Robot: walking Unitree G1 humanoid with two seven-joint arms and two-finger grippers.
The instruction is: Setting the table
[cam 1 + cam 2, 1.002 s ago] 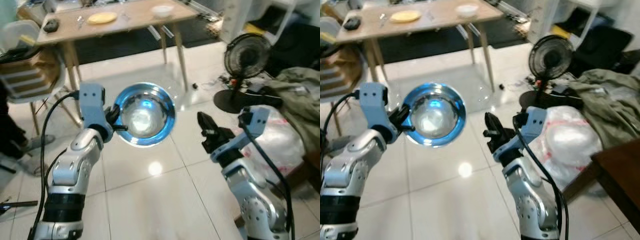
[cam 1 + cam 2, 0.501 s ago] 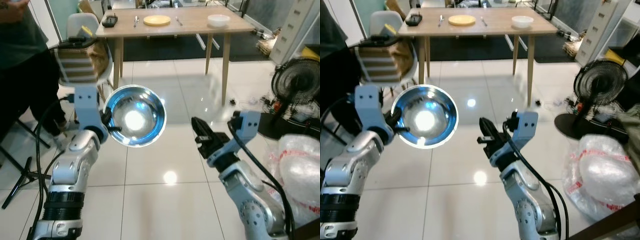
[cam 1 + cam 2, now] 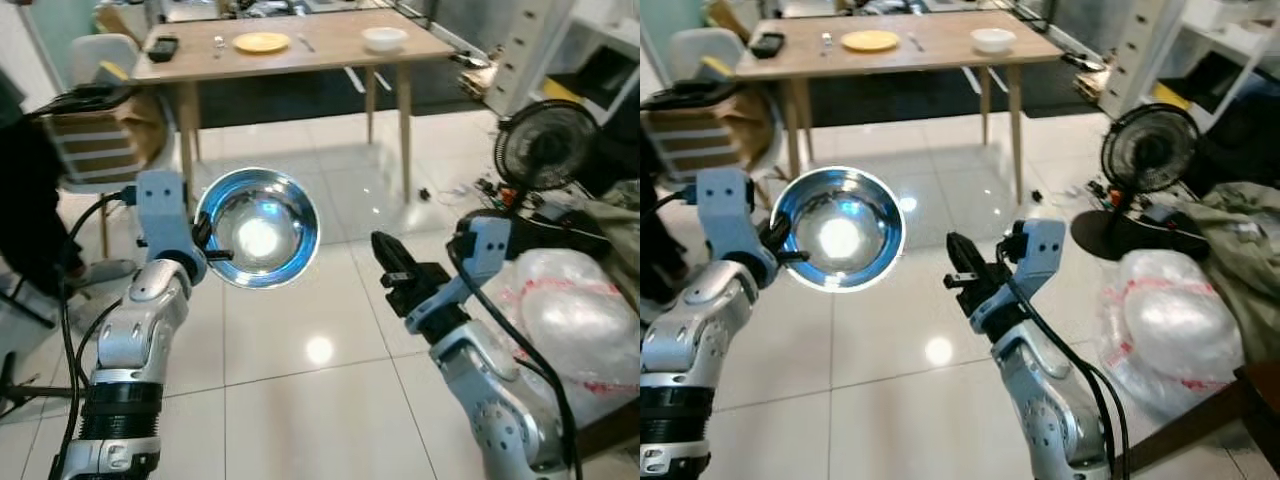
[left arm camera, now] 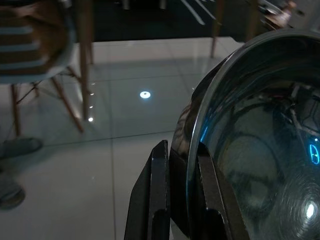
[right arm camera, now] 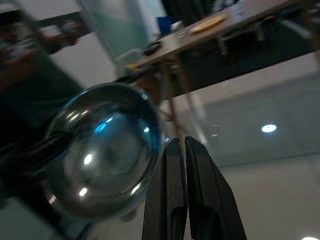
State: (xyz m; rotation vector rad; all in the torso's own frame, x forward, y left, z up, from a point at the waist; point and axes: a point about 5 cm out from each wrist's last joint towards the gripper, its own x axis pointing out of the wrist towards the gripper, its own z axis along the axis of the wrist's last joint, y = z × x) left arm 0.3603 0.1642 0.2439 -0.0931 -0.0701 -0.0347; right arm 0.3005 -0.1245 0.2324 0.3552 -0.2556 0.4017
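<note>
The left gripper (image 3: 205, 243) clamps the rim of a steel bowl (image 3: 258, 228) and holds it in the air at centre-left of the head view, its shiny inside tilted toward the camera. In the left wrist view the two black fingers (image 4: 160, 200) pinch the bowl's edge, one on each side of the rim.

The right gripper (image 3: 385, 255) is raised at centre-right, just beside the bowl but apart from it. Its fingers (image 5: 175, 185) lie pressed together with nothing between them.

At the top of the frame stands a wooden table (image 3: 330, 45). On it are a yellow plate (image 3: 261, 42), a white bowl (image 3: 384, 38), a dark object (image 3: 161, 47) at its left end, and what look like utensils, too small to tell.

A chair (image 3: 95, 130) stands at upper left, a fan (image 3: 545, 145) at upper right, and a plastic bag (image 3: 575, 320) at lower right on the tiled floor (image 3: 300, 370).
</note>
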